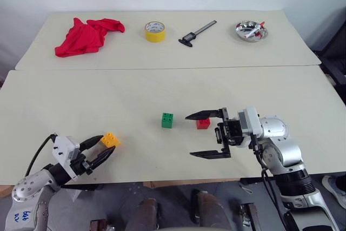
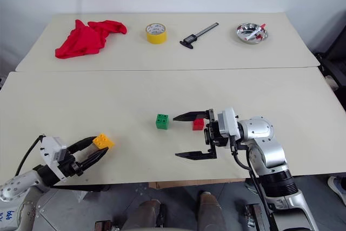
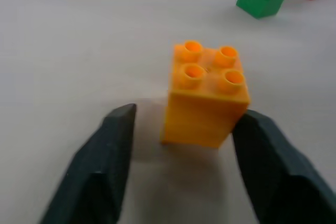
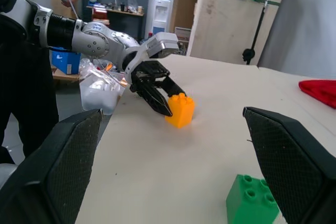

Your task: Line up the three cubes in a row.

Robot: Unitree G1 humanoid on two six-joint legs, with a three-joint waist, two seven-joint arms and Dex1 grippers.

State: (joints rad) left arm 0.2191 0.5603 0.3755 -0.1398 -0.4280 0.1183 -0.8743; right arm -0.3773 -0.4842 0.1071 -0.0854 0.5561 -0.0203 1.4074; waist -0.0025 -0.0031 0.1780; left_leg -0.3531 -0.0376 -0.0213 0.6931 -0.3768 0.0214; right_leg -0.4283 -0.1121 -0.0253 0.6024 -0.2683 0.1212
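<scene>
Grabbing the orange cube first

My left end effector [image 1: 100, 148] sits low at the near worktop [image 1: 162, 87] edge, fingers around the orange cube [image 1: 110, 139], not tight yet; next I squeeze. Farther out, my right end effector [image 1: 208, 134] hangs wide open beside the green cube [image 1: 167, 120] and red cube [image 1: 203, 124].

Silver-grey arms with white wrist housings, black cables, tapered black jaws, blue scribbles on the left forearm.

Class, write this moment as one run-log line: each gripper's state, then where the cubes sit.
left gripper: around orange cube, gap at one finger | right gripper: open, empty | green cube beside red cube, apart
</scene>
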